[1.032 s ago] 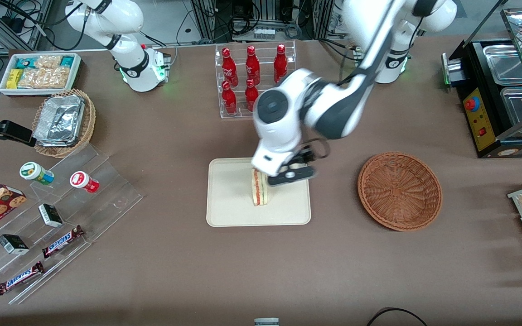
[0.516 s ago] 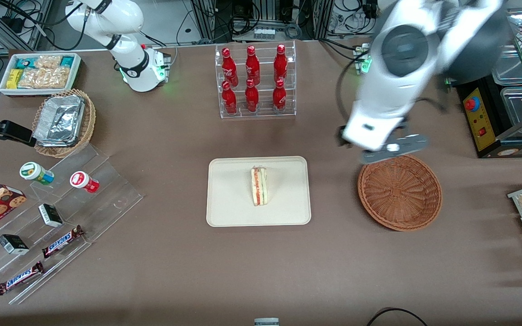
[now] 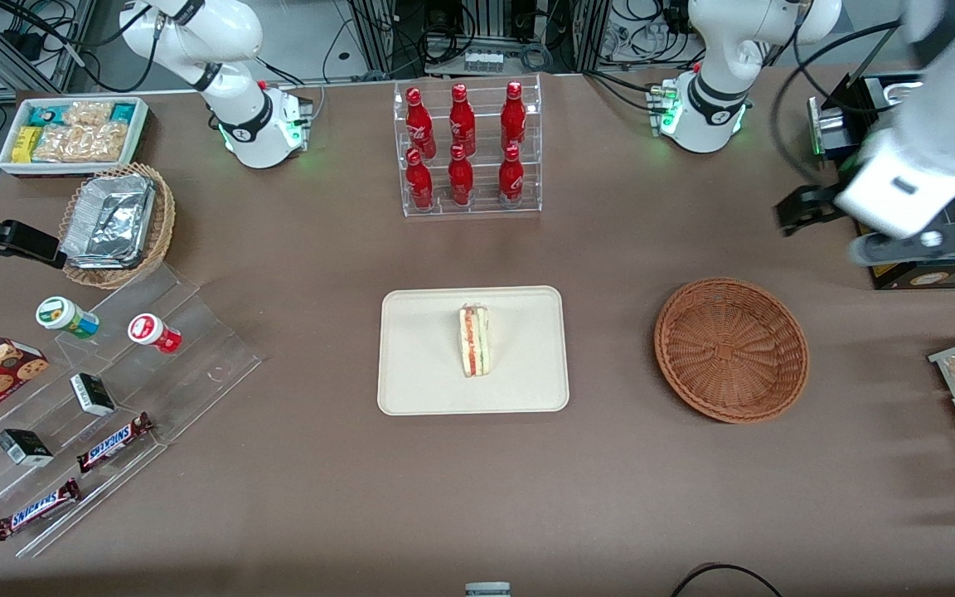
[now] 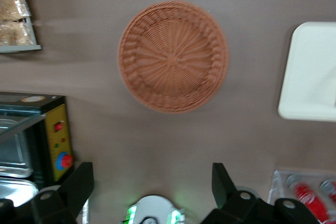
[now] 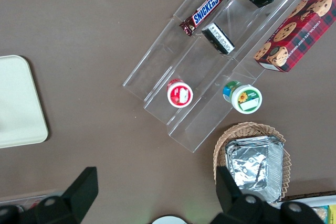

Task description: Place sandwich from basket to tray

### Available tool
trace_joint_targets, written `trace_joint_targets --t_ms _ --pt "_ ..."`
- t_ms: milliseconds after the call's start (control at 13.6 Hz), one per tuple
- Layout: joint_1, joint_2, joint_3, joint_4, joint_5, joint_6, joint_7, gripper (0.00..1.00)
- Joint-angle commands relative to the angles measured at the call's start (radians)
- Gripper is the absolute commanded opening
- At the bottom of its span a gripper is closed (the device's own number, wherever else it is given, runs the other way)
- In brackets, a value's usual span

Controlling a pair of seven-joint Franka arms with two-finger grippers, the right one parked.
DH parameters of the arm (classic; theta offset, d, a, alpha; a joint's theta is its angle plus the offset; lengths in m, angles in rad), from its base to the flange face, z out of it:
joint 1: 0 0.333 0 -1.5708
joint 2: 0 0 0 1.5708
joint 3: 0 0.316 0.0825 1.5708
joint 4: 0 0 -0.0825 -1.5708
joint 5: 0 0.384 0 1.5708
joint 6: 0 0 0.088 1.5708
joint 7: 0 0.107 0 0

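Sandwich (image 3: 475,341) stands on its edge on the tray (image 3: 419,356), mid-frame in the front view, red and green filling strip facing up. Basket (image 3: 731,349) sits on the counter (image 3: 610,481) beside the tray, toward the working arm's end, nothing in it; apart from the tray. Left arm's hand (image 3: 896,240) is up at the right edge of the front view, raised above the counter near the black appliance (image 3: 875,215), well apart from basket and tray. Fingers (image 4: 79,187) spread wide in the wrist view, nothing between them. Wrist view also shows the basket (image 4: 173,56) and a tray corner (image 4: 310,72). Rack of red bottles (image 3: 465,145) at upper centre of the front view.
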Motion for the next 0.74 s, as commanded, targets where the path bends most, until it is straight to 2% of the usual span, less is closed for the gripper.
trace_joint_targets --t_ms 0,295,663 --pt "0.068 -0.052 -0.014 -0.033 -0.009 -0.026 0.101 0.99" --pt "0.178 -0.075 -0.014 -0.044 -0.009 -0.023 0.268 0.99" --pt "0.198 -0.057 -0.020 -0.027 -0.008 -0.022 0.270 0.99"
